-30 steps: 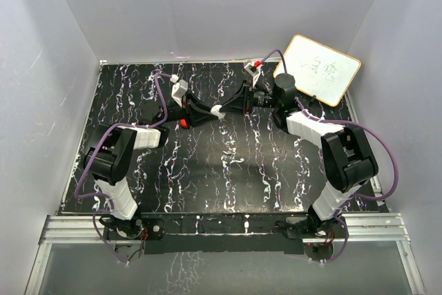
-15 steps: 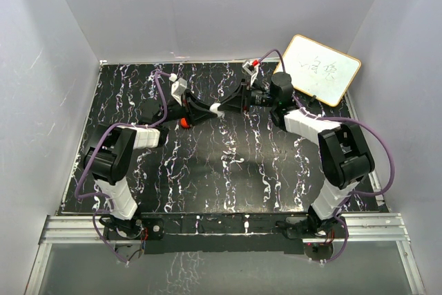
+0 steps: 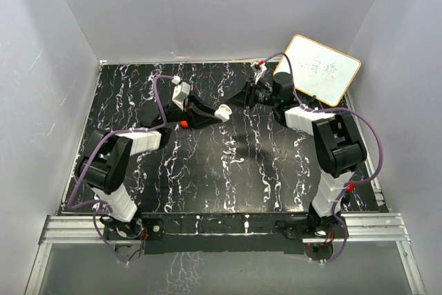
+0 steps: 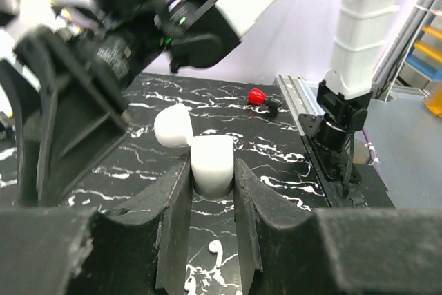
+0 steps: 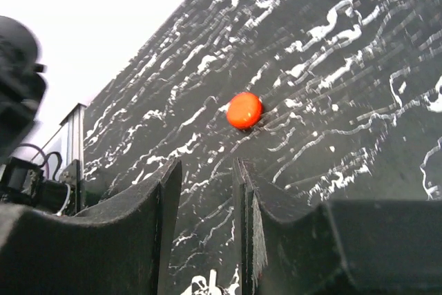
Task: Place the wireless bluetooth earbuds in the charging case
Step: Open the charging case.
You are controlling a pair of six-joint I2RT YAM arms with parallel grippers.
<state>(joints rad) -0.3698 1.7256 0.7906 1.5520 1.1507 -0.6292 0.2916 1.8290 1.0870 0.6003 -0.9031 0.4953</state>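
Left claw [image 4: 212, 179] is clamped on the charging case [image 4: 210, 158]: white, rounded, pinched by its body between both fingers. The hinged lid is flipped open and tilts away to the left in the left wrist view. The inside of the case is not visible, so I cannot tell if anything sits in it. The case is held clear of the worktop [image 3: 207, 177], over its middle-back area in the top view.

Right claw [image 5: 207, 165] has a narrow gap between the fingers with nothing in it, only marbled worktop showing through. It sits at the back, right of centre, just right of the left claw and not touching it.

A red round puck [image 5: 244, 110] lies flat on the worktop, ahead of the right claw in the right wrist view. In the top view it sits just beside the left arm's wrist.

A small white stemmed shape [image 4: 215, 253] shows on the worktop under the left claw. It could be an earbud or marble veining, cannot tell.

A small red object [image 4: 257, 94] sits near the right arm's base, too small to name.

A whiteboard [image 3: 318, 69] leans in the back right corner.
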